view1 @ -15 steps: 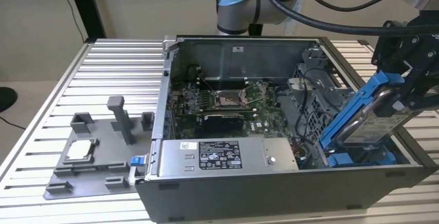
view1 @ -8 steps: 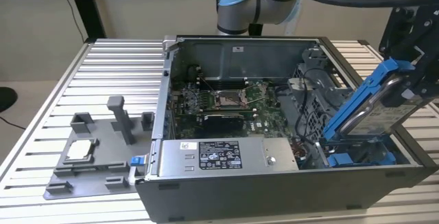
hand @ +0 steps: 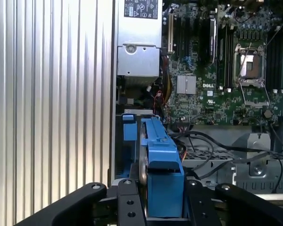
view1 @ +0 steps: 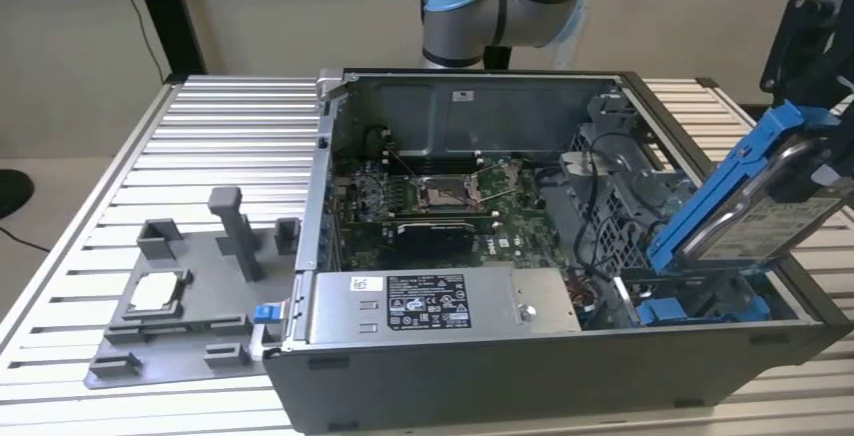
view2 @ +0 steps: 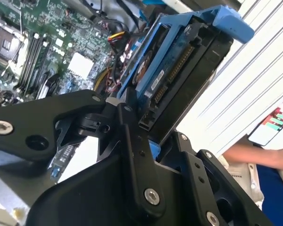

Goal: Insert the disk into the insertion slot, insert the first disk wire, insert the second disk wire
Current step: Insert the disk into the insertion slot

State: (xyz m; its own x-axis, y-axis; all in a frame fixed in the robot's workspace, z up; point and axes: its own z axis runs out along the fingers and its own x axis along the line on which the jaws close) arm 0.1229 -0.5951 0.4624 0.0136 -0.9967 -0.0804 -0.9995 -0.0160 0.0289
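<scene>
The disk (view1: 763,218), silver with a white label, sits in its blue carrier (hand: 161,155) and is held tilted over the open computer case's right side in the exterior view. My gripper (view1: 825,151) is shut on the carrier's upper end, with black fingers (hand: 127,200) on either side of it. The carrier's lower end is still above the insertion slot (view1: 694,301) in the grey drive cage (view1: 627,191) at the case's near right corner. In the second wrist view the disk's connector edge (view2: 172,80) faces up and is bare. Black cables (hand: 217,143) lie by the cage; I cannot tell which are the disk wires.
A grey labelled power-supply box (view1: 434,301) fills the case's front. The motherboard (view1: 434,196) with its CPU socket lies behind it. A grey fixture plate (view1: 187,296) rests on the ribbed table (view1: 200,136) at the exterior view's left. A person's arm (view2: 254,155) is beside the table.
</scene>
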